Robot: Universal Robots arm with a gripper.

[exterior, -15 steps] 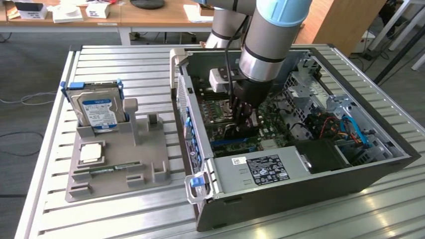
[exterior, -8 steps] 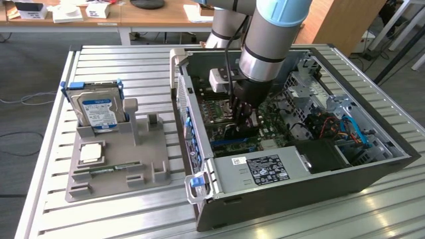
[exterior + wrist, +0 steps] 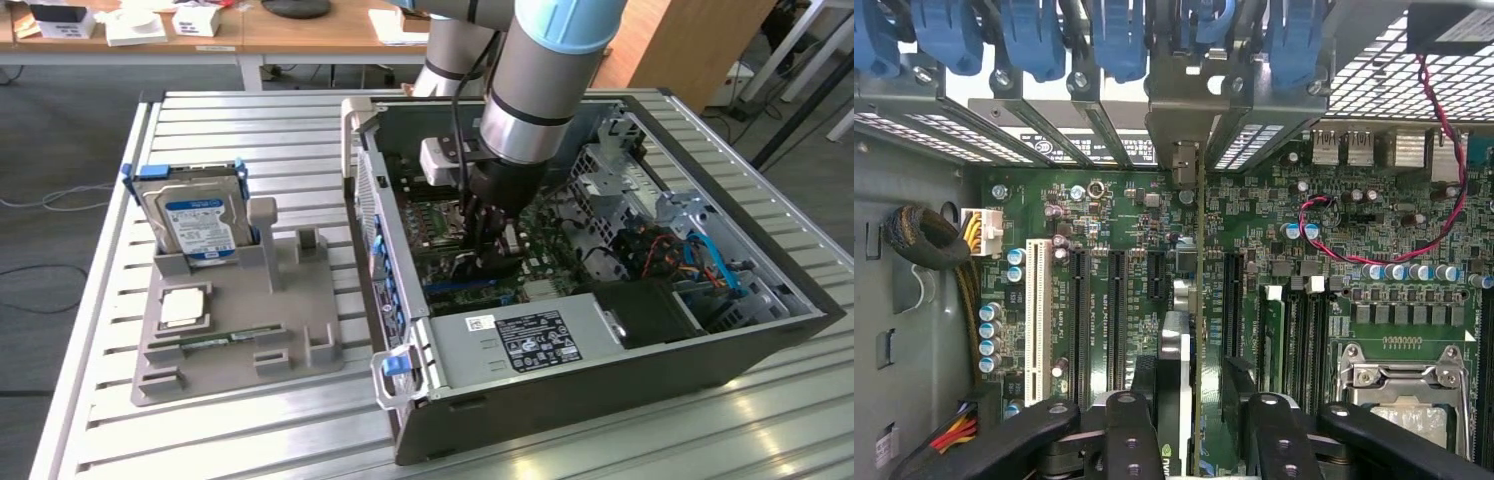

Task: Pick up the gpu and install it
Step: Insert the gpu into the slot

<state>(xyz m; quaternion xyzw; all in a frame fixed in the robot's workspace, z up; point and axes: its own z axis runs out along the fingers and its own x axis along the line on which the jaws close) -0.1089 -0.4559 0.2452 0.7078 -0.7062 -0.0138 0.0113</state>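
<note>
The gpu [image 3: 1199,300] stands on edge on the green motherboard [image 3: 1104,200] inside the open computer case [image 3: 601,385]. Its silver end bracket [image 3: 1179,140] sits against the case's rear slot wall, under the blue clips. My gripper [image 3: 1194,420] straddles the card's near end, one black finger [image 3: 1129,430] on each side, with small gaps to the card, so it is open. In the exterior view the gripper [image 3: 491,245] reaches straight down into the middle of the case, and the arm covers most of the card.
A grey holder [image 3: 234,330] lies on the exterior view's left, carrying a silver hard drive in a blue frame [image 3: 198,215], a slim memory stick [image 3: 214,342] and a square chip [image 3: 183,308]. The power supply [image 3: 527,340], a red wire [image 3: 1414,220] and the processor socket [image 3: 1399,385] crowd the case.
</note>
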